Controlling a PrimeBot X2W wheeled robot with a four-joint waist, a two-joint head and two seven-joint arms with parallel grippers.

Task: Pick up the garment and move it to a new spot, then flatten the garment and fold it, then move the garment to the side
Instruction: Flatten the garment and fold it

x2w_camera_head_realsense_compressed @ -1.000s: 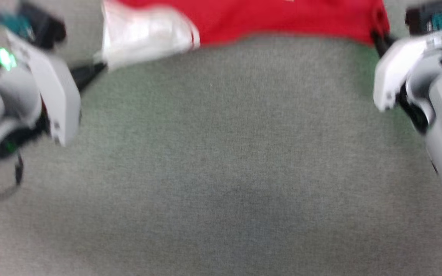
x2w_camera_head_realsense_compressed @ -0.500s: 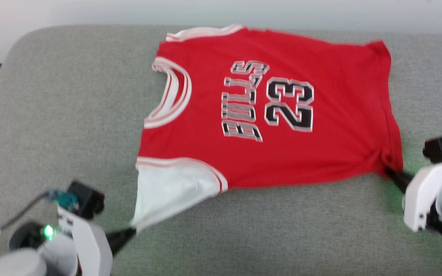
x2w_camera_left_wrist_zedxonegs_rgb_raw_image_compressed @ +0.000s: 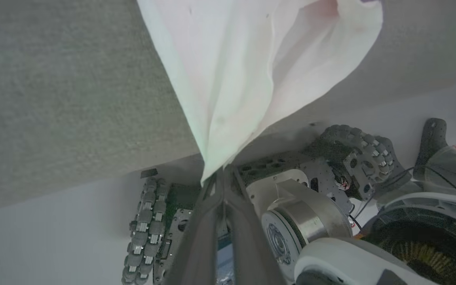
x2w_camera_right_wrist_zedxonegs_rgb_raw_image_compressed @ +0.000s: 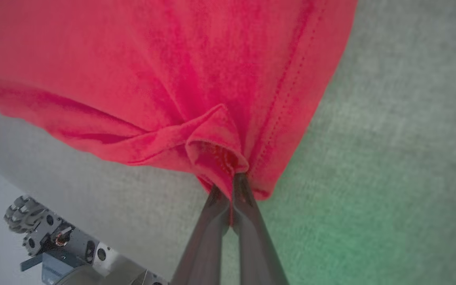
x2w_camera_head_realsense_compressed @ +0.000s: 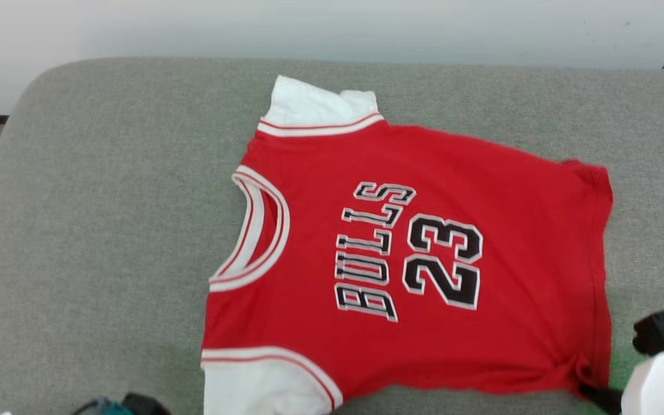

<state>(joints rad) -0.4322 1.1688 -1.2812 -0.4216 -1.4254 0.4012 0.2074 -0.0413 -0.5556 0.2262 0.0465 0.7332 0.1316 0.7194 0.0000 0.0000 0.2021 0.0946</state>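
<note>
The grey cushion (x2w_camera_head_realsense_compressed: 107,202) carries the garment (x2w_camera_head_realsense_compressed: 320,173), which lies spread flat and face up across its middle, collar (x2w_camera_head_realsense_compressed: 281,227) toward the robot's left, hem toward its right, and black lettering (x2w_camera_head_realsense_compressed: 441,276) showing. The left tool (x2w_camera_left_wrist_zedxonegs_rgb_raw_image_compressed: 223,176) is clamped tight on the tip of the near white sleeve (x2w_camera_left_wrist_zedxonegs_rgb_raw_image_compressed: 244,71) at the cushion's front edge. The right tool (x2w_camera_right_wrist_zedxonegs_rgb_raw_image_compressed: 232,184) is pinched closed on the bunched near corner of the red hem (x2w_camera_right_wrist_zedxonegs_rgb_raw_image_compressed: 216,150).
</note>
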